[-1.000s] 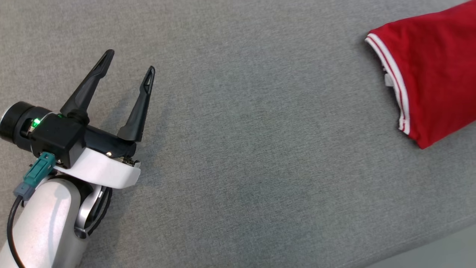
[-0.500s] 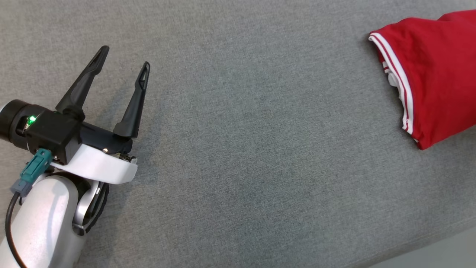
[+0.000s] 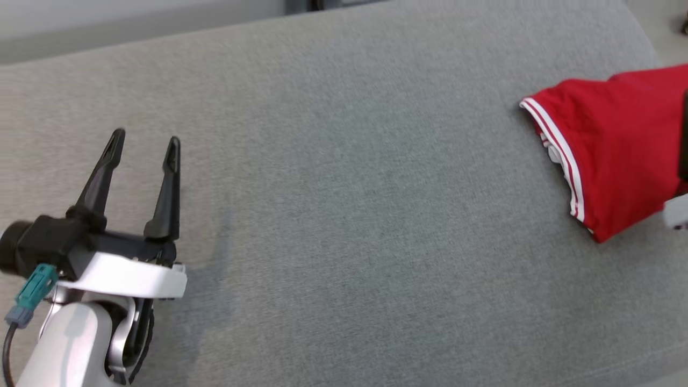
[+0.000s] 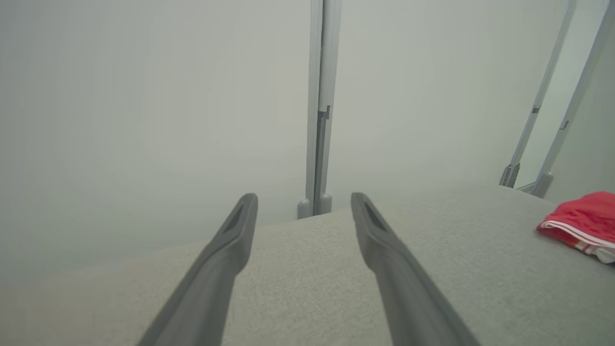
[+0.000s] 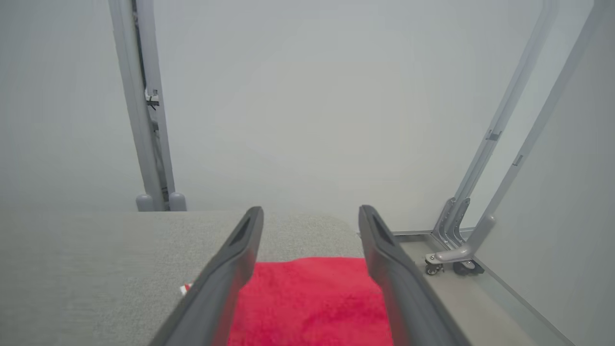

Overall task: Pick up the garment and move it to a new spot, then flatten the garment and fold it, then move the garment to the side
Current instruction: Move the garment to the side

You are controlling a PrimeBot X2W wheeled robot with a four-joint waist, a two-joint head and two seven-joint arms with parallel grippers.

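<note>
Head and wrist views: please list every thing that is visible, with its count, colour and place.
garment: 1, red with white-striped trim, right end of the surface
fabric surface: 1, grey, beneath the garment
frame posts: several, grey metal, beyond the surface's far edge
caster wheels: 2, dark, floor beside the surface's right end
left gripper: 1, black, lower left of head view, jaws open, empty
right gripper: 1, dark, over the garment, jaws open
</note>
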